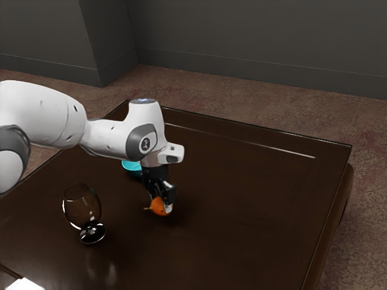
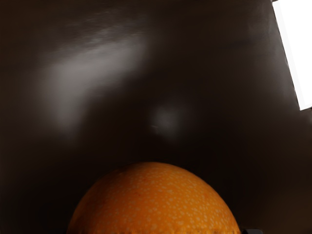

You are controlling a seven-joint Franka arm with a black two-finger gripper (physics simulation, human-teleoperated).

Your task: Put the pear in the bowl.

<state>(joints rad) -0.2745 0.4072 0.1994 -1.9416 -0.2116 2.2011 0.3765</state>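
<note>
tool (image 1: 161,203) at orange pear (image 1: 158,208) — cyan bowl (image 1: 131,168), wineglass (image 1: 83,208) on table (image 1: 242,217)

Partly hidden: the glossy turquoise round bowl (image 1: 131,167) and the orange, speckled, rounded pear (image 1: 158,206).
In the exterior view the white-and-grey jointed metal arm (image 1: 45,115) and black two-part pincer (image 1: 163,203) cover part of the bowl; the pincer also hides some of the pear, whose underside is cut off in the wrist view. Picture edges crop the arm, the dark brown, glossy wooden bench (image 1: 242,181) and a bright white, straight-edged thing (image 1: 25,284), too little of it showing to identify. Pale reflections blur on the bench.
</note>
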